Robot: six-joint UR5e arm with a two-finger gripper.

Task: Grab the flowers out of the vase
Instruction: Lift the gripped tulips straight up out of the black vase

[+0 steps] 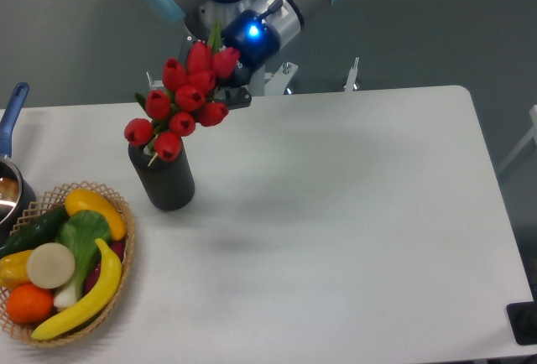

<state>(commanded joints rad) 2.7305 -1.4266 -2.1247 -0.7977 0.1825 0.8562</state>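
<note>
The flowers [186,100], a bunch of red tulip buds, stand in the matte black vase [164,181] at the table's left and lean up and to the right. My gripper [228,87] comes down from the back, right behind the upper buds. The buds hide most of it; only a dark finger part [239,96] shows at their right edge. The wrist with its blue light [252,33] is just above. I cannot tell whether the fingers are around the flowers or whether they are open or shut.
A wicker basket [117,276] with yellow, green and orange produce sits at the front left, close to the vase. A metal pot with a blue handle [10,117] is at the left edge. The white table [352,213] stretches to the right.
</note>
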